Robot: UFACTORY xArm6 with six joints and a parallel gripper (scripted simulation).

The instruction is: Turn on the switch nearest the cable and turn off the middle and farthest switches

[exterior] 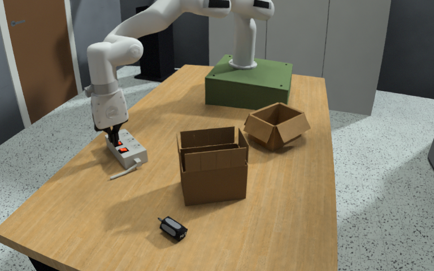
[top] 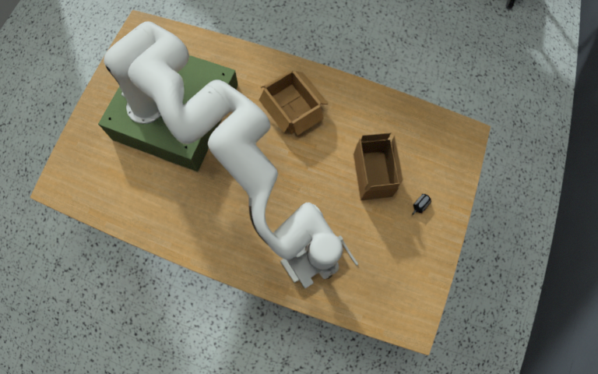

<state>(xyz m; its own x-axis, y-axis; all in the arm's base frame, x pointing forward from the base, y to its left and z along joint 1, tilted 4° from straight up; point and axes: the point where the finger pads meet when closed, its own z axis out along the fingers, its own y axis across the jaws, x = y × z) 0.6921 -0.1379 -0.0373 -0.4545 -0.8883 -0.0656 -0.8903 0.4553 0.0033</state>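
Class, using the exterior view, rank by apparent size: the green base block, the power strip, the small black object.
1. Green base block, though farthest.
2. Power strip.
3. Small black object, smallest though nearest.
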